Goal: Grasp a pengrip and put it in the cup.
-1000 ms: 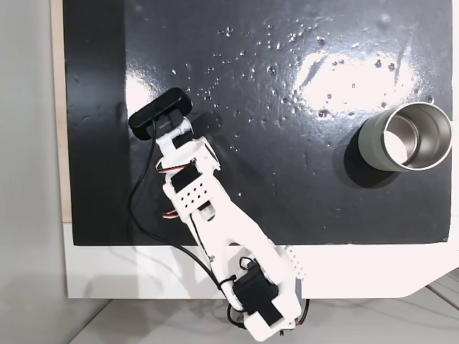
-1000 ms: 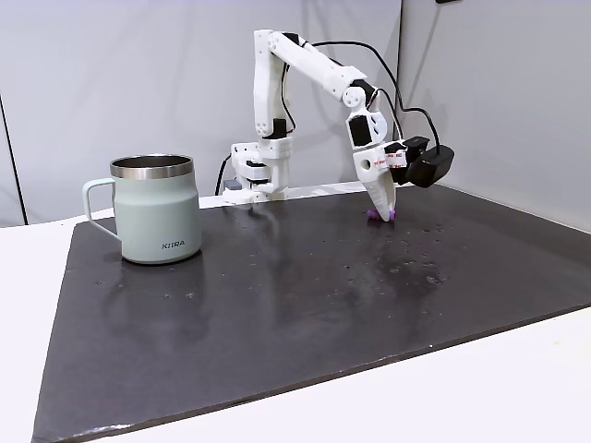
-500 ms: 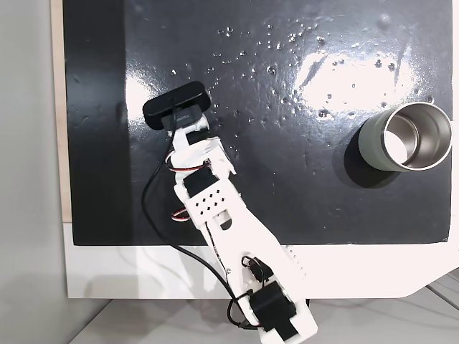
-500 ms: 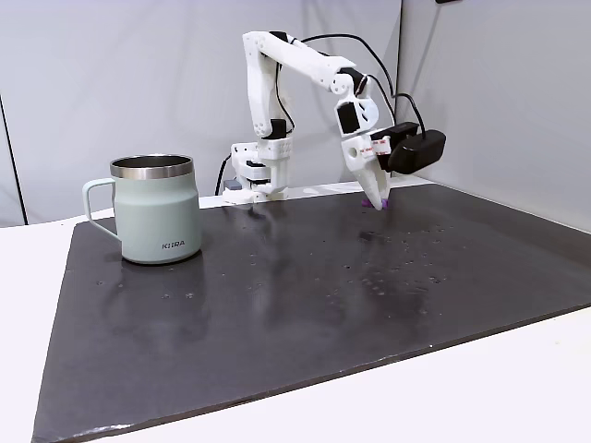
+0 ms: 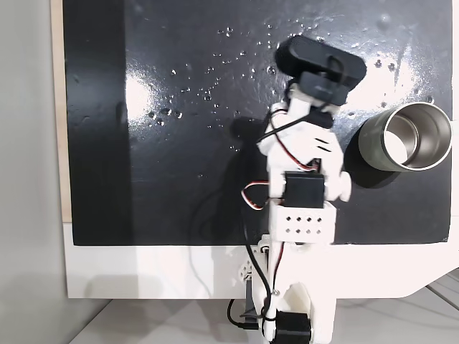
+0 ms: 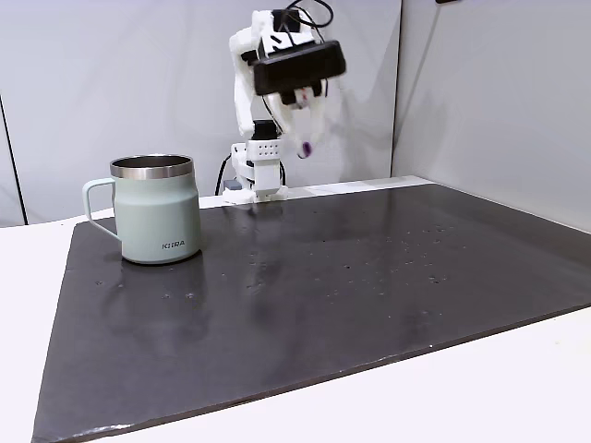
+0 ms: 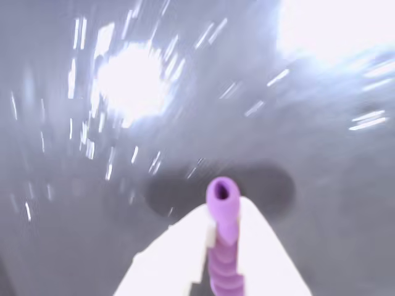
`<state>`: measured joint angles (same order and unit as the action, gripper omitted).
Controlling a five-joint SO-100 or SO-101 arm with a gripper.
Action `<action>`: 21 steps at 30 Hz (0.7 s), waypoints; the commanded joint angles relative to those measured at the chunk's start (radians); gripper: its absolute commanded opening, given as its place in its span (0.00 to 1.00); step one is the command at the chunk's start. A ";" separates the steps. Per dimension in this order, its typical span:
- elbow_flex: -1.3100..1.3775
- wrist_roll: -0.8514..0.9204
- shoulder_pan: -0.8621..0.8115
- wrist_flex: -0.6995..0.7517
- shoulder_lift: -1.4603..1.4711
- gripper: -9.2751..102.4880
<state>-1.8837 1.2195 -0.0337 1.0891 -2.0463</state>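
Bench: white top, carrying a large black mat that covered most of it; mat surface glossy, speckled with small pale spots. A narrow pale wooden strip ran along the mat's left edge in a fixed view. Walls: plain light grey panels behind the bench, with a vertical seam between two of them. Light: bright glare patches lay on the mat.
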 commanded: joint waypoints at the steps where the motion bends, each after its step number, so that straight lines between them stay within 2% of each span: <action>1: 0.129 -0.020 -0.109 -0.009 -0.043 0.08; 12: 0.219 -0.043 -0.422 -0.086 -0.086 0.08; 21: -0.044 -0.006 -0.586 -0.272 -0.265 0.08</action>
<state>-1.8684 1.1950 -0.5952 0.8866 -2.2396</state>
